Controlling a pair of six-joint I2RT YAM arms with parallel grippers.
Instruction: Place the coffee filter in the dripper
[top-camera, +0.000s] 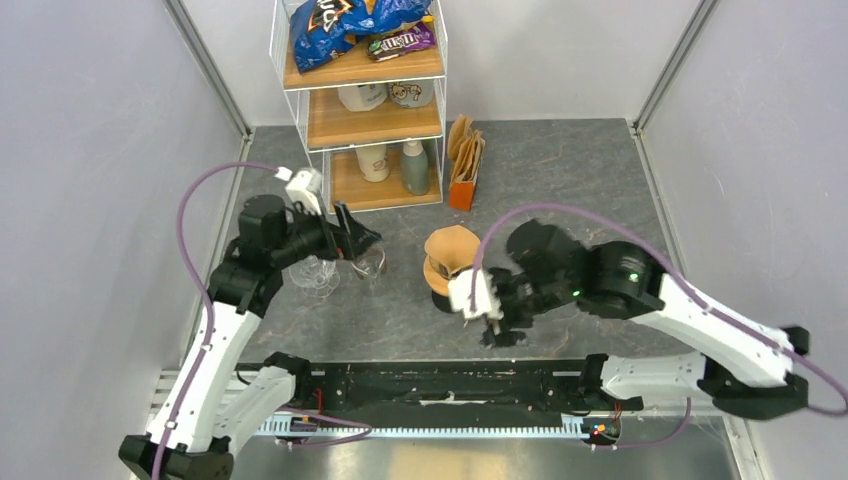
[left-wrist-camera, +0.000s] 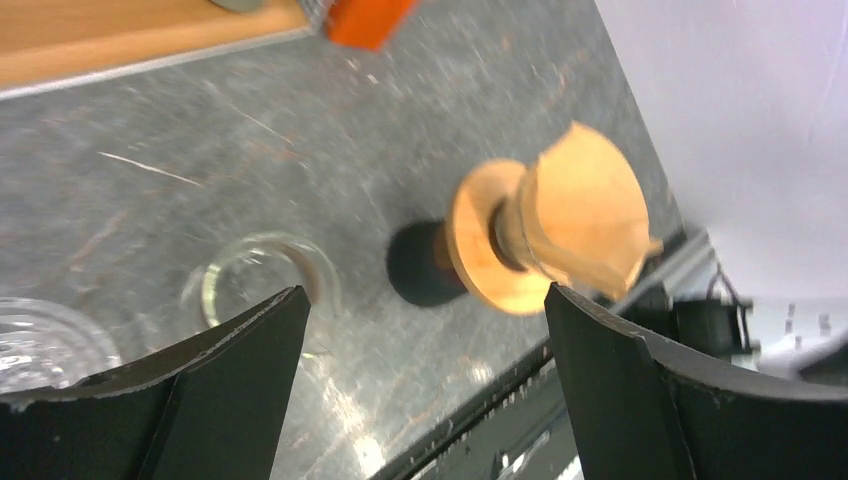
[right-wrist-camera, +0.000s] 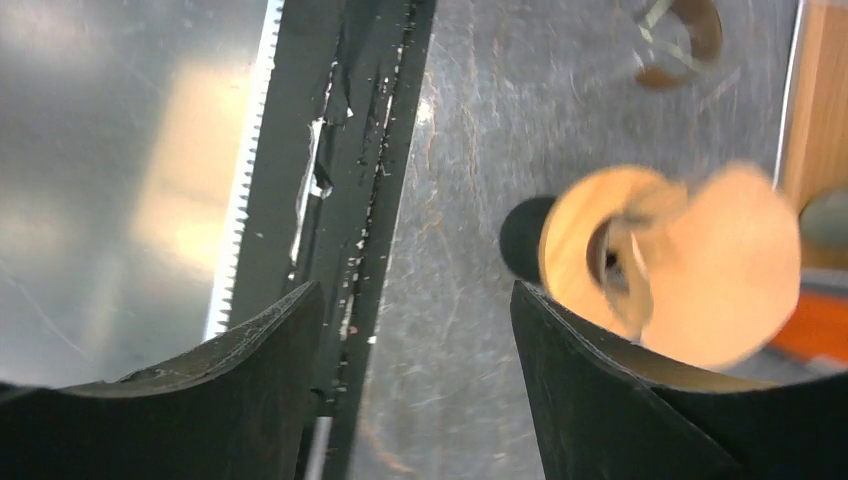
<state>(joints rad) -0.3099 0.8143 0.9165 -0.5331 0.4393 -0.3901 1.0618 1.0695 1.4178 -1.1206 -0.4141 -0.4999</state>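
Note:
A brown paper coffee filter (top-camera: 452, 243) sits as an open cone in the dripper (top-camera: 441, 277), which has a wooden collar and a black base and stands mid-table. My left gripper (top-camera: 368, 243) is open and empty, left of the dripper. My right gripper (top-camera: 498, 330) is open and empty, just right of and nearer than the dripper. In the left wrist view the filter (left-wrist-camera: 585, 205) rests in the dripper (left-wrist-camera: 475, 250) beyond my open gripper (left-wrist-camera: 422, 293). In the right wrist view the blurred filter (right-wrist-camera: 735, 270) and dripper (right-wrist-camera: 570, 250) lie right of my open gripper (right-wrist-camera: 415, 290).
A glass vessel (top-camera: 315, 272) and a small glass (top-camera: 372, 262) stand under the left gripper. An orange holder of spare filters (top-camera: 464, 160) stands behind the dripper. A wire-and-wood shelf (top-camera: 365, 100) with snacks and jars is at the back. A black rail (top-camera: 450, 380) runs along the near edge.

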